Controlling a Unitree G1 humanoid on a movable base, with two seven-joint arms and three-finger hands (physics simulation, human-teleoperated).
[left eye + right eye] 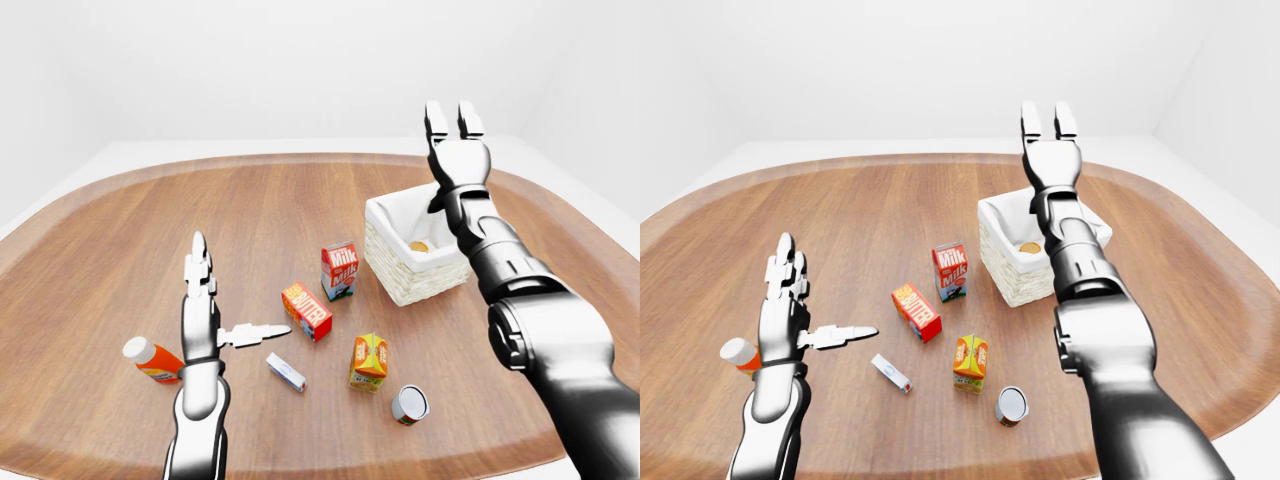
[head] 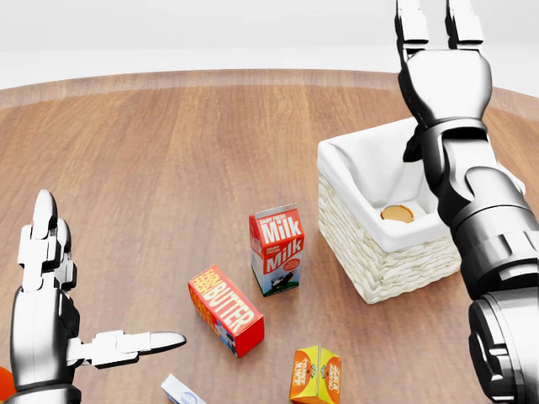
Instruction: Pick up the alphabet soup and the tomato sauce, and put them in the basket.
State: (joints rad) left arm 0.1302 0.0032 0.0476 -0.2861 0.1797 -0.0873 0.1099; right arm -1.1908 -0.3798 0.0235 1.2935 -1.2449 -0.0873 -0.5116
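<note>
A white wicker basket (image 2: 379, 252) with a white liner stands right of the middle of the round wooden table. One can (image 2: 397, 214) sits inside it, with only its golden top showing; I cannot tell which can it is. A second can (image 1: 410, 404) with a reddish label stands upright near the bottom edge of the table. My right hand (image 2: 436, 21) is open, fingers pointing up, above the far side of the basket and holding nothing. At lower left my left hand (image 2: 97, 290) hovers open and empty, thumb pointing towards the butter box.
A milk carton (image 2: 276, 248) stands left of the basket. A red butter box (image 2: 225, 310), an orange juice carton (image 2: 316, 374), a small white-blue box (image 1: 286, 372) and an orange bottle (image 1: 152, 360) lie below it. The table's rim (image 1: 300, 462) is near.
</note>
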